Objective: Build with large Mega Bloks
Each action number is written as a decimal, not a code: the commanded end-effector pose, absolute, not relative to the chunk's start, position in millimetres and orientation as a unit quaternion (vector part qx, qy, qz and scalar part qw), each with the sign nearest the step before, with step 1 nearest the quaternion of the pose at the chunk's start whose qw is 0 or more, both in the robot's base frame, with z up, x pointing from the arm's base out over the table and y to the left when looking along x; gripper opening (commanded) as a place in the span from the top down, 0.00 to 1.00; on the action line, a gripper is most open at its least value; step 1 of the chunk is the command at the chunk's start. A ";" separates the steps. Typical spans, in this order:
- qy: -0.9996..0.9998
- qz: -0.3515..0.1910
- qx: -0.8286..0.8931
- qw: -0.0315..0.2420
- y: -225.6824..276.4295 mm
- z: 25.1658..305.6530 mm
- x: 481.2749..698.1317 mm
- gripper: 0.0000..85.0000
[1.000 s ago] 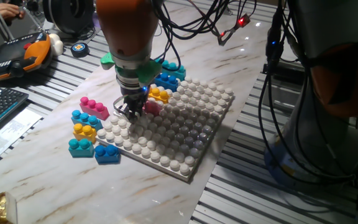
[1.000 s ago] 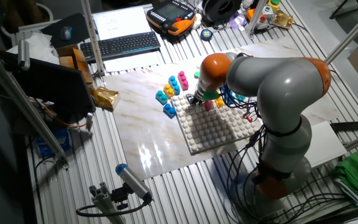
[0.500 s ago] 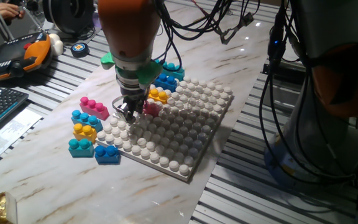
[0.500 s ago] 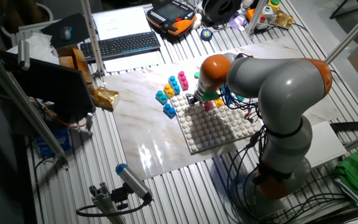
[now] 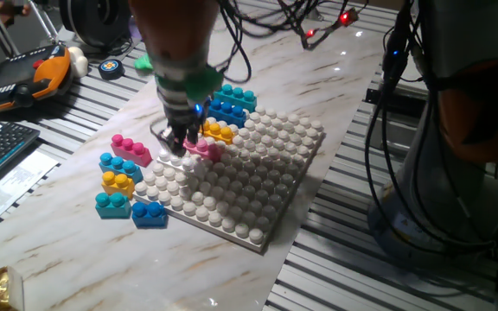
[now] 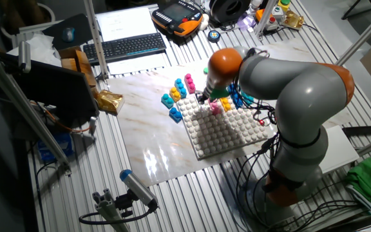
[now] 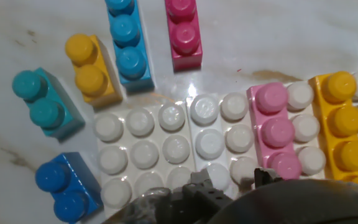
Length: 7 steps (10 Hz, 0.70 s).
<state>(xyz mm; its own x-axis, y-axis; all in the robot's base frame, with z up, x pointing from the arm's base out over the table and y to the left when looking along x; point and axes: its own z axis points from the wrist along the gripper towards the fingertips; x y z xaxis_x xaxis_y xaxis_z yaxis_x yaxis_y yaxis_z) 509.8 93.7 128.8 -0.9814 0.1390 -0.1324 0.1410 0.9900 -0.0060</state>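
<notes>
two fingers of the gripper (image 7: 229, 180) hang just over the white baseplate (image 5: 258, 186); whether they are spread or pressed together i cannot tell. the plate lies on a marble tabletop (image 5: 76, 250), with a keyboard (image 6: 131, 44) on the slatted bench beyond. a pink brick (image 7: 273, 130) and a yellow brick (image 7: 342, 127), the yellow one with four studs, sit side by side on the plate; a light blue brick (image 7: 128, 42) and a magenta brick (image 7: 183, 31) lie on the marble beside it. since a second ago the gripper has risen straight up.
</notes>
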 end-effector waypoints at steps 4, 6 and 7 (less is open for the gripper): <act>0.996 -0.010 0.074 0.049 82.6 166.4 509.7 0.99; 0.996 -0.021 0.075 0.041 81.8 178.1 506.0 0.99; 0.996 -0.021 0.078 0.037 82.9 181.2 504.2 0.99</act>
